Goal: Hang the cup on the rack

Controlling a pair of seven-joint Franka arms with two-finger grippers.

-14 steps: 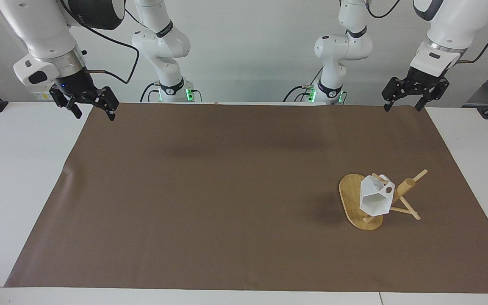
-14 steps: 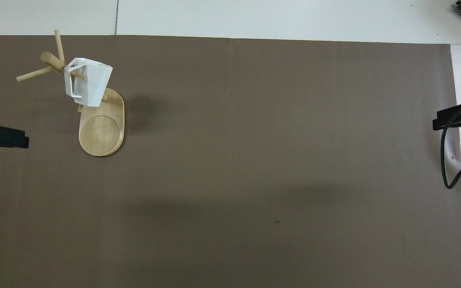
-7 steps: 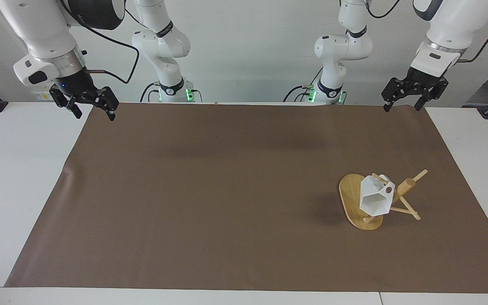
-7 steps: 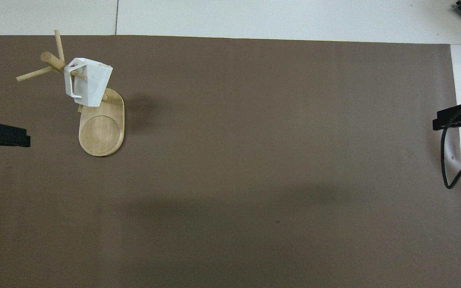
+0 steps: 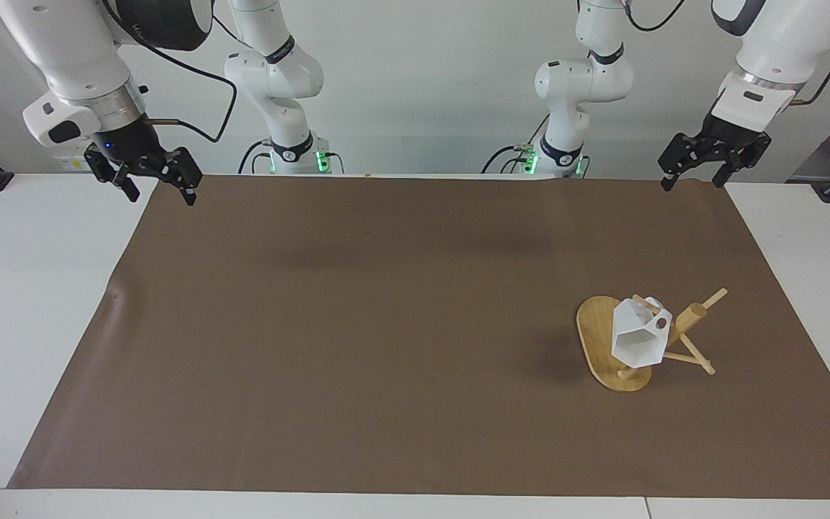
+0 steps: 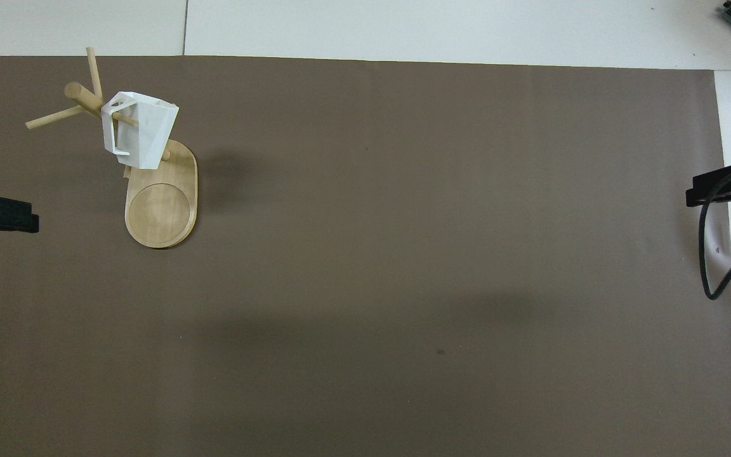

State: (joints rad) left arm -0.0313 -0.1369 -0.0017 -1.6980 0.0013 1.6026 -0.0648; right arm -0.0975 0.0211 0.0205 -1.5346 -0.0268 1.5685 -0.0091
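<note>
The cup point(image 5: 638, 337) hangs on the rack point(image 5: 678, 339), a peg passing through its blocky handle, its open mouth tilted sideways and its body clear of the oval base; nothing grips it. Taking the facing view from one edge across: the right tool point(image 5: 145, 176) hangs over the corner of the brown mat point(image 5: 357, 324) at the right arm's end of the desk point(image 5: 26, 288), its fingers apart and empty; the middle of the mat is bare brown sheet; then comes the rack, standing upright on the mat toward the left arm's end, well apart from both tools; last, the left tool point(image 5: 699, 169) hangs over the mat's corner at that end, fingers likewise spread and holding nothing
</note>
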